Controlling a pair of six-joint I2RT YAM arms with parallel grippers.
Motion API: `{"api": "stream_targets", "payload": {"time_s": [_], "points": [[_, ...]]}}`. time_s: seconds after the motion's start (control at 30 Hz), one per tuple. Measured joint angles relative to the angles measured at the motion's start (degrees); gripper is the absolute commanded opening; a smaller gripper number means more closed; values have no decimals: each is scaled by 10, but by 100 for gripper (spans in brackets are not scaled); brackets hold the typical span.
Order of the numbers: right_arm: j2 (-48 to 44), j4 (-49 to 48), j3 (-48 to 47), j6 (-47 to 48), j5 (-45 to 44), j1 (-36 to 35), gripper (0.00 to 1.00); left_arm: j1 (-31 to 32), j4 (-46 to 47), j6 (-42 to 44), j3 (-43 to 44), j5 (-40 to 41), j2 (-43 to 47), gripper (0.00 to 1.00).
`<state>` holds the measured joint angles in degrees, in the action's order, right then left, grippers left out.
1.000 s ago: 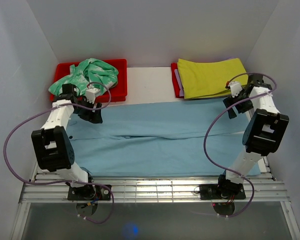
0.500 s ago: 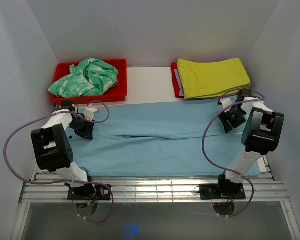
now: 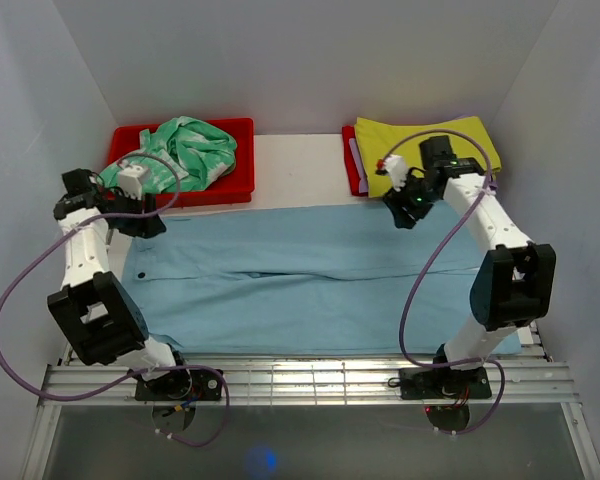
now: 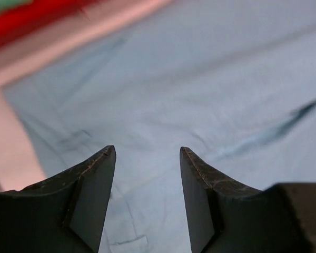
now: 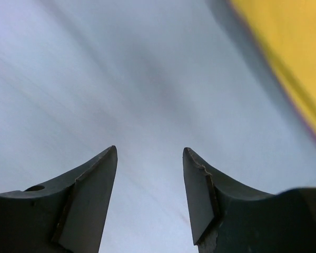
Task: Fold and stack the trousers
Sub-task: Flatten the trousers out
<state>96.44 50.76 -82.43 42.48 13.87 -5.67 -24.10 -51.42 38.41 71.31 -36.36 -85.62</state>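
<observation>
The light sky-blue trousers [image 3: 310, 290] lie spread flat across the table from left to right. They also fill the left wrist view [image 4: 200, 79]. My left gripper [image 3: 148, 225] is open and empty, above the trousers' far left corner. Its jaws [image 4: 147, 150] stand apart over blue cloth with nothing between them. My right gripper [image 3: 401, 208] is open and empty, above the trousers' far edge, right of the middle. In the right wrist view it [image 5: 150, 149] is over a blurred pale surface.
A red tray [image 3: 235, 185] at the back left holds a mint-green-and-white garment [image 3: 180, 150]. Its red edge shows in the left wrist view [image 4: 37, 21]. A folded yellow-green cloth [image 3: 425, 155] lies on other folded cloths [image 3: 351, 170] at the back right, and shows in the right wrist view [image 5: 295, 63].
Both arms have risen off the trousers. The left gripper moved back and left toward the red tray. The right gripper moved left and back toward the yellow-green cloth.
</observation>
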Motion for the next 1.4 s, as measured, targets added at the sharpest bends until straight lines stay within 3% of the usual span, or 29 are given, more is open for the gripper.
{"api": "stream_targets", "payload": {"time_s": [0.27, 0.47, 0.7, 1.0, 1.2, 1.37, 1.4], "points": [[0, -53, -23, -69, 33, -282, 52, -103, 115, -205, 64, -55, -96, 68], [59, -105, 80, -91, 10, -410, 52, -124, 162, -287, 77, -37, -214, 72], [71, -151, 156, -108, -18, -507, 56, -127, 226, -339, 83, -19, -268, 72], [84, -157, 144, -115, -32, -525, 52, -118, 292, -363, 99, 1, -334, 68], [93, -143, 132, -91, -31, -523, 40, -102, 329, -376, 101, -11, -350, 35], [93, -128, 131, -66, -14, -520, 38, -99, 351, -394, 101, -22, -356, 0], [93, -123, 131, -61, -7, -520, 38, -100, 358, -400, 101, -26, -356, 0]]}}
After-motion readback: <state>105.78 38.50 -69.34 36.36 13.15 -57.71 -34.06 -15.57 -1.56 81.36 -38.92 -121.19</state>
